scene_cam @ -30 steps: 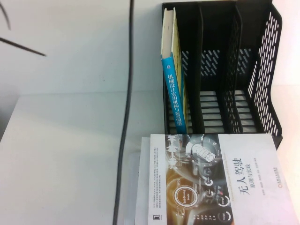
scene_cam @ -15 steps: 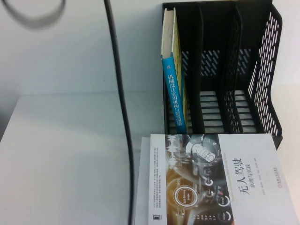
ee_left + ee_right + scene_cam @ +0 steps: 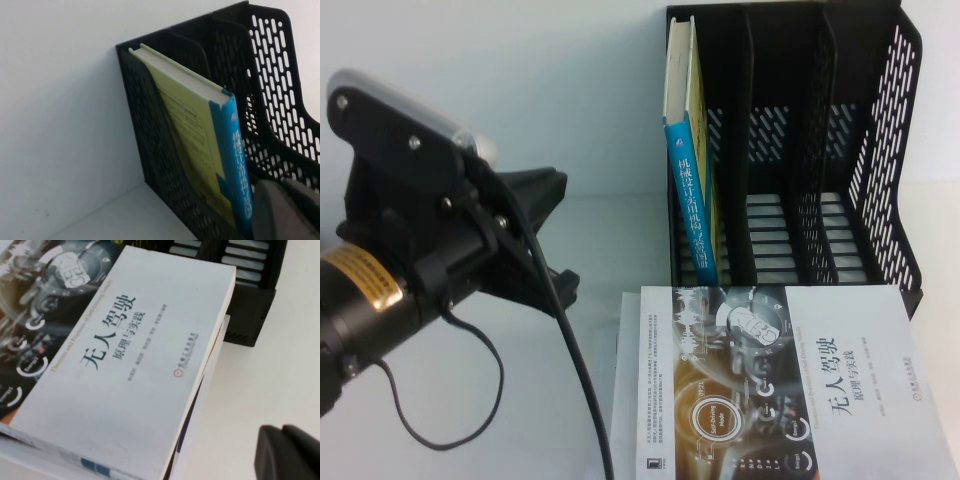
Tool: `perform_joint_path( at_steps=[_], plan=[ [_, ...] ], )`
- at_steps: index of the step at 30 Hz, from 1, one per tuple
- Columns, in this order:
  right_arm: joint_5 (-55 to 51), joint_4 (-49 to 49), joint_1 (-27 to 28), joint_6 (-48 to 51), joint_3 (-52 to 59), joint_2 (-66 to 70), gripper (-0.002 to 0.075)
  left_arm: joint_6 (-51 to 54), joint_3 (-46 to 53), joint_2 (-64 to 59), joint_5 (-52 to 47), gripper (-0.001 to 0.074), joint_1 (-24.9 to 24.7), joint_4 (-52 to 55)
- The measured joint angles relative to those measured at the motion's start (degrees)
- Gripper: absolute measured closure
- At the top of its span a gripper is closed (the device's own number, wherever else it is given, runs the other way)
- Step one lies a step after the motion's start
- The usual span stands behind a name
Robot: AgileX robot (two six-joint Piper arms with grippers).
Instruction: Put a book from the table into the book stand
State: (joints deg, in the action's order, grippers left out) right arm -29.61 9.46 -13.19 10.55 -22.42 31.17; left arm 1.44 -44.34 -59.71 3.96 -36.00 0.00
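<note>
book [image 3: 690,150] upright in book stand [image 3: 880,150] leftmost slot

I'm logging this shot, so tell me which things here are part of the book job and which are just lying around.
Part of the job:
- book, upright in the stand's leftmost slot
- book stand
- table
- left gripper, shut, near the stand

Lying about:
- white-and-dark book, flat, topping a stack
- right gripper, beside that stack

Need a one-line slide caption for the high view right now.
Book upright in the book stand's leftmost slot; left tool shut beside the stand; white-and-dark book on the table; right tool unseen.
</note>
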Motion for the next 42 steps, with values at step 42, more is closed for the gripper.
perform_joint_path(
  at_steps=[42],
  plan=[
    [-1.1,0.0,0.0,-0.2,0.0,0.0,0.0728,0.0,26.6,23.4,7.4,0.0736,4.7,0.0]
  ],
)
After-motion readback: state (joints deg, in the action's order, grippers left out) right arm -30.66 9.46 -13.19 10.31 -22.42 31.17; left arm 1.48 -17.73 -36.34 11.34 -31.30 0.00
